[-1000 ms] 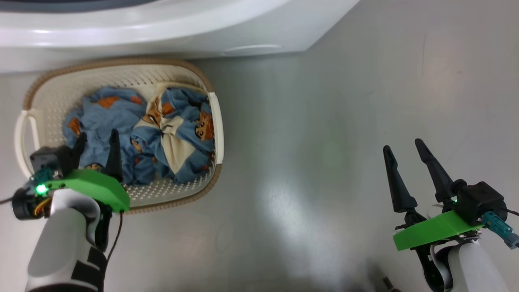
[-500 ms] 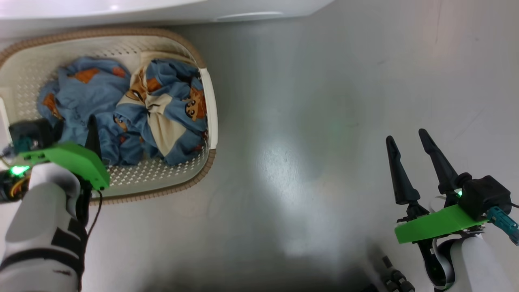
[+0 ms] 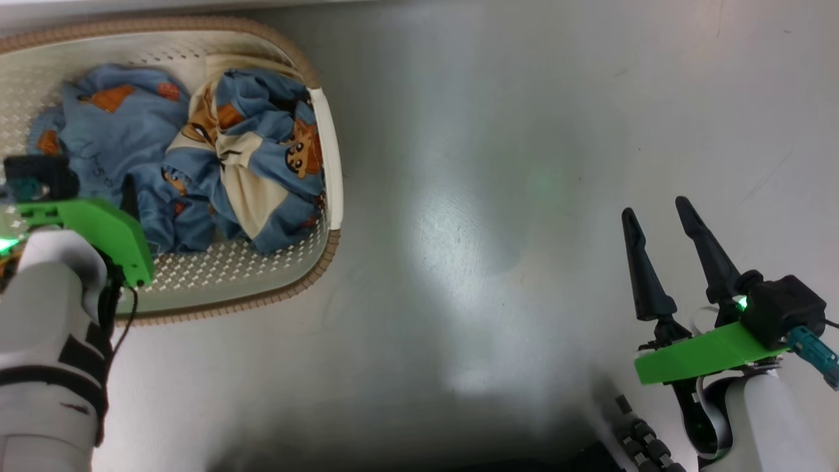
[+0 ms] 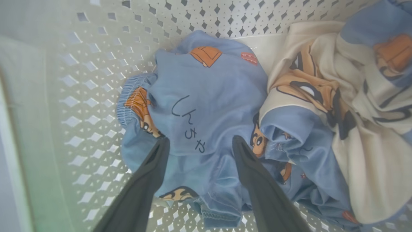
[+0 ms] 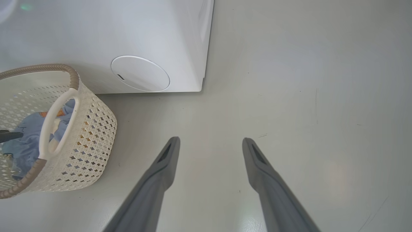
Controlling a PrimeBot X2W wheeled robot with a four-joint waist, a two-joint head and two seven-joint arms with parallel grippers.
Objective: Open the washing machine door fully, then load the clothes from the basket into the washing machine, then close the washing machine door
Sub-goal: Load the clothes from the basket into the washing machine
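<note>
- Clothes (image 3: 249,151), soft light-blue fabric with cream patches, lie in the cream perforated plastic basket (image 3: 262,298), far left on the grey floor (image 3: 491,262).
- Left pincer (image 4: 200,140): fingers apart, tips at the blue fabric, nothing clamped.
- Right pincer (image 3: 655,208): fingers apart, empty, near right over the floor.
- White washing machine (image 5: 96,32) stands just beyond the basket.

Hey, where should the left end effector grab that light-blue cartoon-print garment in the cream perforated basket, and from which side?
Probably pinch the raised middle of the light-blue cartoon-print fabric garment, near its dark lettering, coming straight down from above. The walls of the cream-white perforated plastic basket block sideways approaches, and the left end effector hangs open above that soft mound, fingers straddling it.
</note>
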